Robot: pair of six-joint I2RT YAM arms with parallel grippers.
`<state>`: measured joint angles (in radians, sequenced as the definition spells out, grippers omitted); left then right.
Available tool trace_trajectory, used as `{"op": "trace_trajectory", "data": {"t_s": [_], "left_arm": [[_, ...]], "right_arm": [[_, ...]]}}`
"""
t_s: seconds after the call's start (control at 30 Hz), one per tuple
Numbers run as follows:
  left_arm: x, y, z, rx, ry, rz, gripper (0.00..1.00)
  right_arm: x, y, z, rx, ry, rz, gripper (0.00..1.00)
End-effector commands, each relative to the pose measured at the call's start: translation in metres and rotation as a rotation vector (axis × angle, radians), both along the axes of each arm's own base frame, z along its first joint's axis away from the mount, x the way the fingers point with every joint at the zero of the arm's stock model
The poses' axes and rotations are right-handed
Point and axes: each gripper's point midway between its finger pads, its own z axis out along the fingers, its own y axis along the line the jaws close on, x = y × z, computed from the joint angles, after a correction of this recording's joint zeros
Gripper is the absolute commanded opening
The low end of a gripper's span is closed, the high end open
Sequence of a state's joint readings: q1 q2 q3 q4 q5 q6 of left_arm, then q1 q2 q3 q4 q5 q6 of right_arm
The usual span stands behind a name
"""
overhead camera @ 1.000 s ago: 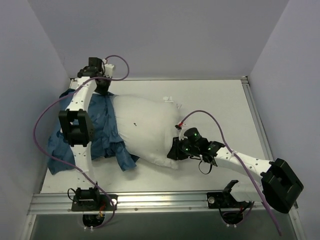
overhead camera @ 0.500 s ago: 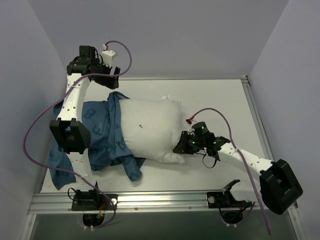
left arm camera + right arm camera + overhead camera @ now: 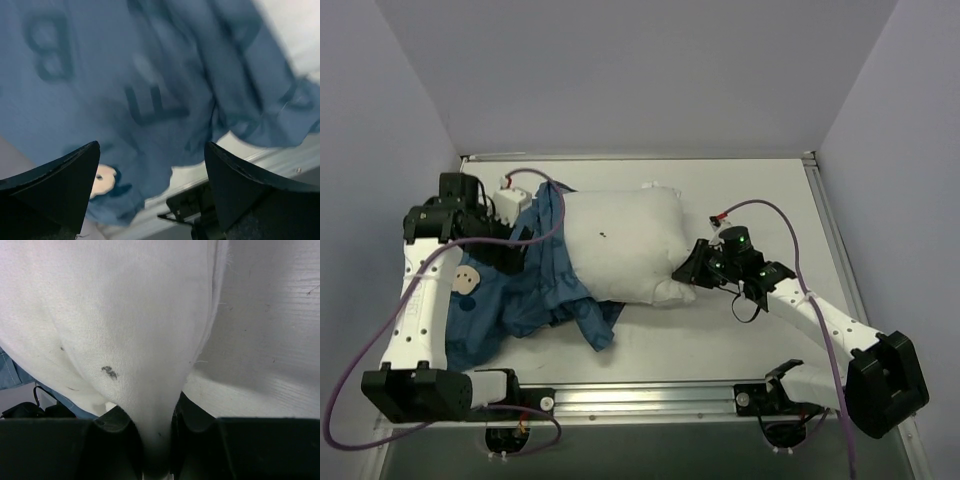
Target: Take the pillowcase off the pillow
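Note:
The white pillow [image 3: 620,240] lies across the middle of the table, its left end still inside the blue pillowcase [image 3: 525,290]. The pillowcase is crumpled and spreads to the left and toward the near edge. My left gripper [image 3: 508,252] hovers open over the pillowcase near its mouth. The left wrist view shows blue lettered pillowcase [image 3: 125,90] below my left gripper [image 3: 152,150], with nothing between the fingers. My right gripper [image 3: 686,271] is shut on the pillow's near right corner. In the right wrist view, my right gripper [image 3: 157,432] pinches a fold of white pillow [image 3: 125,315].
The white table [image 3: 770,200] is closed in by lavender walls on the left, back and right. A metal rail [image 3: 650,400] with the arm bases runs along the near edge. Purple cables loop from both wrists.
My left gripper has let go of the pillowcase, opened, and swung from the far left corner back over the fabric. My right gripper has drawn the pillow rightward and farther, bringing the pillowcase along with it.

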<state>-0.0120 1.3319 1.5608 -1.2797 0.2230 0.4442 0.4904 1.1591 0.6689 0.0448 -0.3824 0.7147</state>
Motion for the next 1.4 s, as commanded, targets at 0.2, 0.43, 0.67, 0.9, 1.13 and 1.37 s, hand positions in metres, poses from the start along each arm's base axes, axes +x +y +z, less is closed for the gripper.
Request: {"op": "trace_trajectory", "data": {"t_s": [0.2, 0.43, 0.67, 0.9, 1.13, 1.37], "left_arm": [[-0.004, 0.041, -0.091, 0.190, 0.021, 0.057, 0.60], [0.079, -0.034, -0.067, 0.147, -0.163, -0.119, 0.40], [0.157, -0.046, -0.048, 0.186, -0.239, -0.048, 0.41], [0.088, -0.067, -0.050, 0.011, -0.165, -0.229, 0.96], [0.045, 0.034, -0.072, 0.145, -0.160, -0.032, 0.94], [0.068, 0.056, -0.138, 0.181, -0.110, 0.054, 0.94]], "right_arm": [[0.028, -0.013, 0.018, 0.024, -0.068, -0.053, 0.00], [0.032, -0.052, 0.011, 0.038, -0.059, -0.147, 0.00], [0.043, -0.067, 0.007, 0.055, -0.054, -0.197, 0.00], [0.056, -0.085, 0.005, 0.047, -0.052, -0.200, 0.00], [0.066, -0.094, 0.014, 0.034, -0.080, -0.194, 0.00], [0.072, -0.103, 0.012, 0.033, -0.079, -0.205, 0.00]]}}
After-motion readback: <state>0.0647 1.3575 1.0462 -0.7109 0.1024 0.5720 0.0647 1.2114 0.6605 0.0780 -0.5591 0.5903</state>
